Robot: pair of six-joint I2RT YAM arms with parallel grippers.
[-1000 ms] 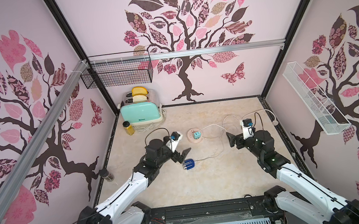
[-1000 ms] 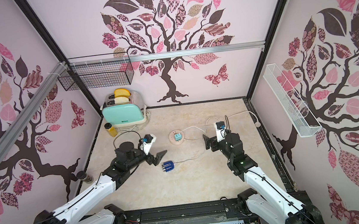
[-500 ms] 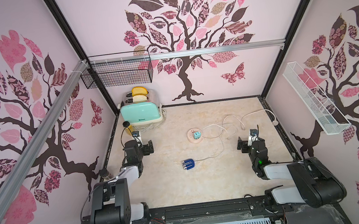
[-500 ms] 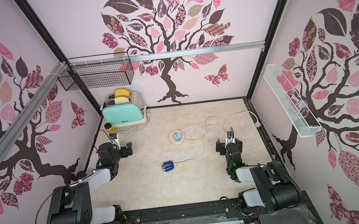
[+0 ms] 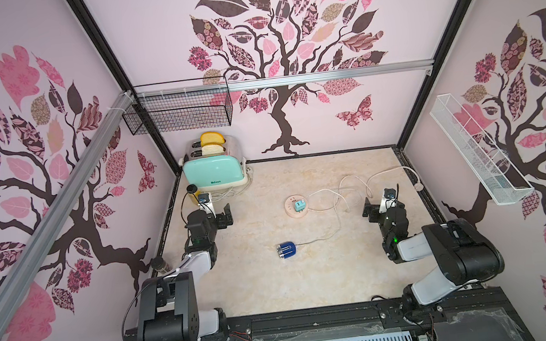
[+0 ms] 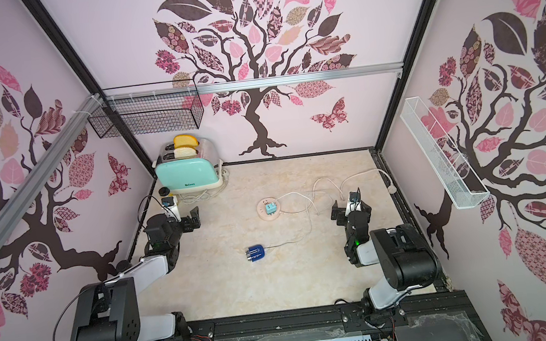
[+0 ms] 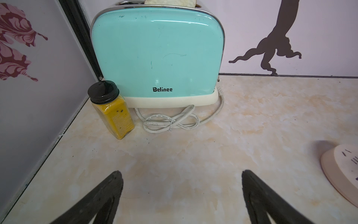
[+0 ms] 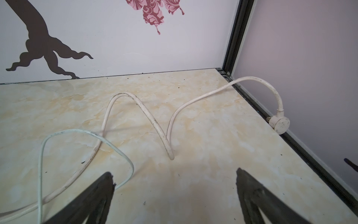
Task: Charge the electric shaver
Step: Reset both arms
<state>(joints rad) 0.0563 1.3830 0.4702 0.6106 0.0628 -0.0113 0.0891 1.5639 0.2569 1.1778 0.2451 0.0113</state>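
The electric shaver (image 5: 286, 250) is seen lying near the middle of the counter (image 5: 309, 277), a thin cable (image 5: 319, 240) running from it. The left jaws and right jaws are held wide open, well apart from it, nothing gripped.

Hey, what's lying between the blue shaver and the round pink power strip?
Nothing: only bare tabletop lies between the electric shaver and the power strip, in both top views. The thin cable bends away to one side.

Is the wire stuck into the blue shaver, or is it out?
In, it seems: the thin white wire runs up to the electric shaver at its blue end in both top views. The joint is too small to see.
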